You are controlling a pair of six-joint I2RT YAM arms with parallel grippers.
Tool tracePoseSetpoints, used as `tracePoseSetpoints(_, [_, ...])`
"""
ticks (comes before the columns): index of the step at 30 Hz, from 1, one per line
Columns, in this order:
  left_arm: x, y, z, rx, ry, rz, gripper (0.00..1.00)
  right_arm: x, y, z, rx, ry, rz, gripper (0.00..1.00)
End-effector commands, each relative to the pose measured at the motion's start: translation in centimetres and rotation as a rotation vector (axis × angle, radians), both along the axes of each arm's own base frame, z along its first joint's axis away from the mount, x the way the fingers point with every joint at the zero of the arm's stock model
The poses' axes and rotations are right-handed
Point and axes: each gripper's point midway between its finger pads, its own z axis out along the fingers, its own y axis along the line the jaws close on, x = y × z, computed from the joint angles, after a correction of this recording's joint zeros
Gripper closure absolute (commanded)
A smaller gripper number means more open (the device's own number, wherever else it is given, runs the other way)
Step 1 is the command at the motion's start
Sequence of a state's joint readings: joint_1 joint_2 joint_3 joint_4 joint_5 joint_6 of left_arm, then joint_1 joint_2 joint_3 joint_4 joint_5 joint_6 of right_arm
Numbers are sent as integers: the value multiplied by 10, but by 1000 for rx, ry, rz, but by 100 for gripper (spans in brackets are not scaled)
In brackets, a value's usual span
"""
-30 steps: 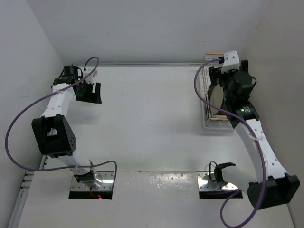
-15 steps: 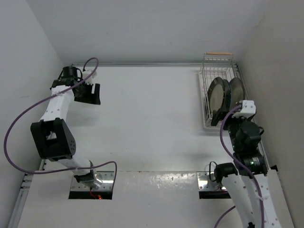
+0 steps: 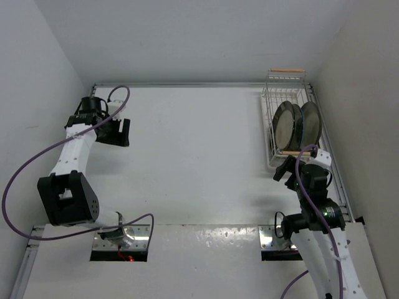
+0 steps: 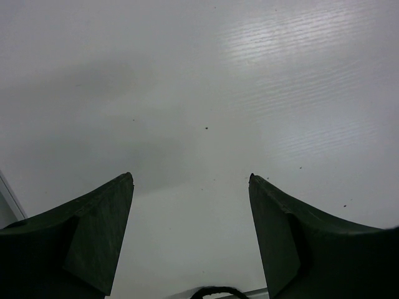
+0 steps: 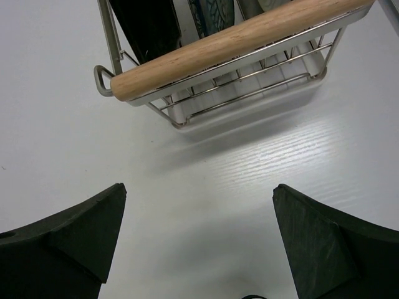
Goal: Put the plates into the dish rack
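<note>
The white wire dish rack (image 3: pixel 269 134) stands at the far right of the table, a wooden bar handle (image 3: pixel 287 70) at its far end. Three plates stand upright in it, side by side: one with a beige centre (image 3: pixel 284 126), a middle one (image 3: pixel 298 122) and a right one (image 3: pixel 312 121). In the right wrist view the rack's near wooden handle (image 5: pixel 237 38) shows, with a dark plate (image 5: pixel 146 25) and the blue floral plate (image 5: pixel 215 9) behind it. My right gripper (image 3: pixel 287 169) (image 5: pixel 199 187) is open and empty, just in front of the rack. My left gripper (image 3: pixel 120 134) (image 4: pixel 190 175) is open and empty over bare table at the far left.
White walls close in the table at the back, left and right. The right wall runs right beside the rack. Purple cables loop from both arms. The metal base plates (image 3: pixel 140 232) lie at the near edge.
My right arm has drawn back from over the rack toward the near edge, leaving the plates standing in the rack. My left gripper has shifted slightly nearer.
</note>
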State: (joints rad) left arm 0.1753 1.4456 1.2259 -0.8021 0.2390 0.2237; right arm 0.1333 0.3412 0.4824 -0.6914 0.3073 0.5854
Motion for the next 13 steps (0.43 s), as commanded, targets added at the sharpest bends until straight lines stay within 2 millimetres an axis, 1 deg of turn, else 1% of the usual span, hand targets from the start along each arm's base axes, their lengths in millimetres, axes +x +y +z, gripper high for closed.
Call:
tracePoseSetpoints(1, [-5, 0, 14, 32, -51, 3, 21, 2, -2, 3, 20, -12, -38, 0])
tracePoseSetpoints(3, [-8, 0, 14, 33, -54, 4, 21, 1, -3, 3, 20, -8, -39, 0])
tracePoseSetpoints(4, [-10, -1, 11, 31, -43, 3, 21, 1, -2, 2, 20, -6, -31, 0])
tracePoseSetpoints(5, [-10, -1, 13, 32, -52, 4, 21, 1, -1, 2, 22, -9, -27, 0])
tracePoseSetpoints(6, [-13, -1, 10, 31, -42, 3, 21, 0, -1, 0, 22, -2, -25, 0])
tracePoseSetpoints(7, [-13, -1, 13, 32, -52, 4, 21, 0, -1, 2, 24, -9, -27, 0])
tracePoseSetpoints(13, [-11, -3, 14, 25, -63, -2, 21, 1, 1, 6, 25, -34, -7, 0])
